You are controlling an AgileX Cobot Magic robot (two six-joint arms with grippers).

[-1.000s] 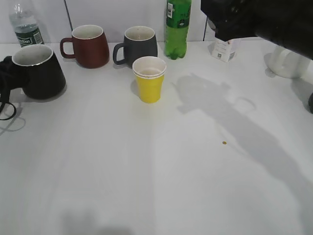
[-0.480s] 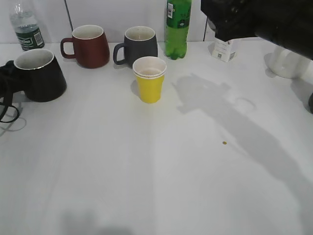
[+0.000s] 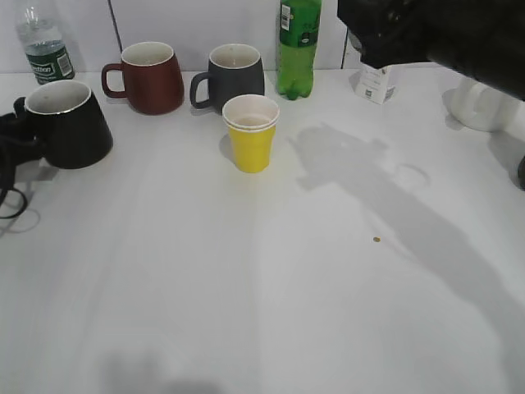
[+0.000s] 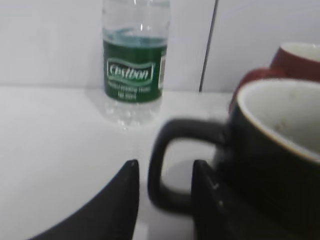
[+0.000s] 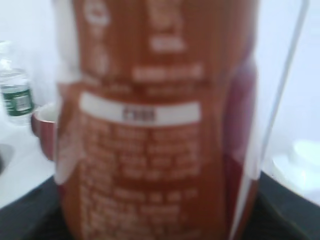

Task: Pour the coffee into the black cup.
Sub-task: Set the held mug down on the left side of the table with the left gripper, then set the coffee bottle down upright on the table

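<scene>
The black cup [image 3: 70, 123] stands at the far left of the table, white inside. My left gripper [image 3: 11, 139] is at its handle. In the left wrist view the gripper [image 4: 165, 172] has one finger outside the loop handle [image 4: 159, 170] and the other through it, part open around the handle. The cup's body [image 4: 272, 170] fills the right side of that view. My right gripper [image 5: 157, 220] is shut on the coffee bottle [image 5: 155, 130], whose brown-orange label fills the right wrist view. In the exterior view only the dark right arm [image 3: 435, 33] shows, at the top right; the bottle is hidden there.
A maroon mug [image 3: 149, 76], a dark grey mug [image 3: 235, 75] and a tall green bottle [image 3: 297, 45] stand along the back. A yellow paper cup [image 3: 251, 135] stands in front of them. A water bottle [image 3: 45, 45] is at back left, and a white carton [image 3: 376, 82] and a white object [image 3: 480, 107] at back right.
The black cup has stayed roughly in place, while my left gripper at its handle has moved down slightly. The right arm has stayed still.
</scene>
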